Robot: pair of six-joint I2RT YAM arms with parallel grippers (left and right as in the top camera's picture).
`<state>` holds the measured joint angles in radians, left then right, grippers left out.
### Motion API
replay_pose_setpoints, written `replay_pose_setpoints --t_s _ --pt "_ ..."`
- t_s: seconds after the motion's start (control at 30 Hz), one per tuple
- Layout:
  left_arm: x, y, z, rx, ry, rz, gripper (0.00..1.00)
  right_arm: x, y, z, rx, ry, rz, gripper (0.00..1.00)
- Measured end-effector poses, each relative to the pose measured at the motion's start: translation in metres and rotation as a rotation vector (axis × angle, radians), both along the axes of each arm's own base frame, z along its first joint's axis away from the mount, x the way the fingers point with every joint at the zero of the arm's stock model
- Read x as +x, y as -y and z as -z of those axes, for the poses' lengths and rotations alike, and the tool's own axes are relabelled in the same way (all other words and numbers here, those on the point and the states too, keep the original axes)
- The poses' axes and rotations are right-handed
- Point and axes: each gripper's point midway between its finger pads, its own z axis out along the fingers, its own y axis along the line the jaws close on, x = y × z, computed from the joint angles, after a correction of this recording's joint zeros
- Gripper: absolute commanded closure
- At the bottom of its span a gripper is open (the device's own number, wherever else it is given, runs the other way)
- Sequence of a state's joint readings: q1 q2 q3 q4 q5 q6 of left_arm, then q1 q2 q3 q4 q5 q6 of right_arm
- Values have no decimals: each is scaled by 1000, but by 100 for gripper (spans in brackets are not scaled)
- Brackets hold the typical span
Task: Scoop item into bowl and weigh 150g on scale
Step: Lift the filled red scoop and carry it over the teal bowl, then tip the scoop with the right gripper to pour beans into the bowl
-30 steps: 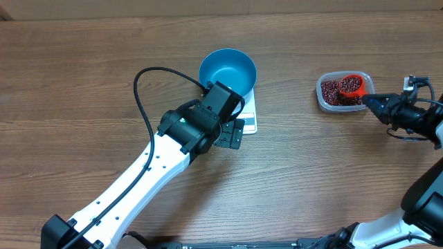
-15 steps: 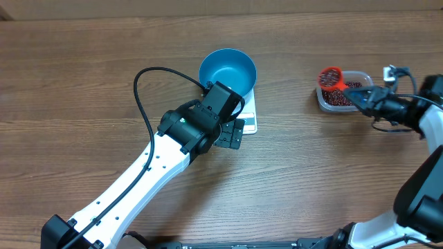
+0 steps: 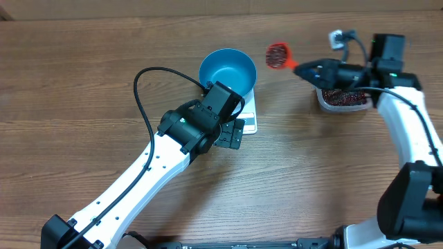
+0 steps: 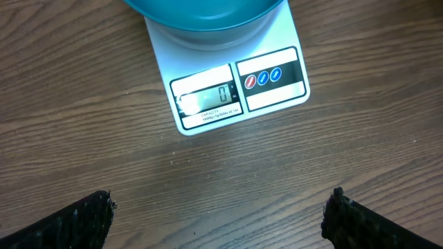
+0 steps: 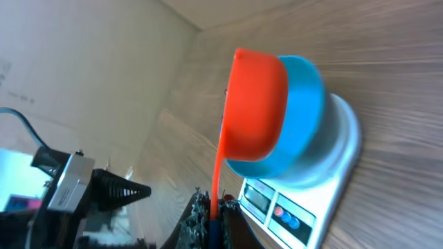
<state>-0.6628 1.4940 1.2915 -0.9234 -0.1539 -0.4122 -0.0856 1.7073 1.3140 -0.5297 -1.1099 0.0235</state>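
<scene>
Blue bowl (image 3: 228, 69), white scale (image 4: 228, 59), orange scoop (image 5: 259, 104), dark red-brown beans (image 3: 339, 97), wood-grain table (image 3: 69, 69)

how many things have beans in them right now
2. The orange scoop, in the air right of the bowl, and the clear tub farther right, partly hidden under the arm. The bowl looks empty.

Beans (image 3: 342, 97): small, dark red-brown. One portion lies loose in a clear tub (image 3: 322, 102) at the far right, partly hidden, so how full it is cannot be judged. Another fills a red scoop (image 3: 278, 54) between tub and bowl.

Bowl (image 3: 228, 69): round, deep, bright blue, upright, apparently empty. It sits on the scale.

Scale (image 4: 235, 76): flat, white, rectangular. Its grey display reads 0, with the label panel beside it.
</scene>
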Motion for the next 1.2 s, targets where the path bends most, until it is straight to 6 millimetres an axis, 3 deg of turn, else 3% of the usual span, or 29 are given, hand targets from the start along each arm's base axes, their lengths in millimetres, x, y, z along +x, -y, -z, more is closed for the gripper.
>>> replay_pose_setpoints --t_s 0.17,0.37,0.77,1.2 --pt "0 0 0 0 0 0 0 1 -41 3 -54 24 -36 96" --pt "0 0 0 0 0 0 1 8 -68 14 -163 60 -5 97" --pt "0 0 0 0 0 0 0 16 -78 33 -330 96 69 96" --pt "0 0 0 0 0 0 0 4 -99 54 -557 207 14 96"
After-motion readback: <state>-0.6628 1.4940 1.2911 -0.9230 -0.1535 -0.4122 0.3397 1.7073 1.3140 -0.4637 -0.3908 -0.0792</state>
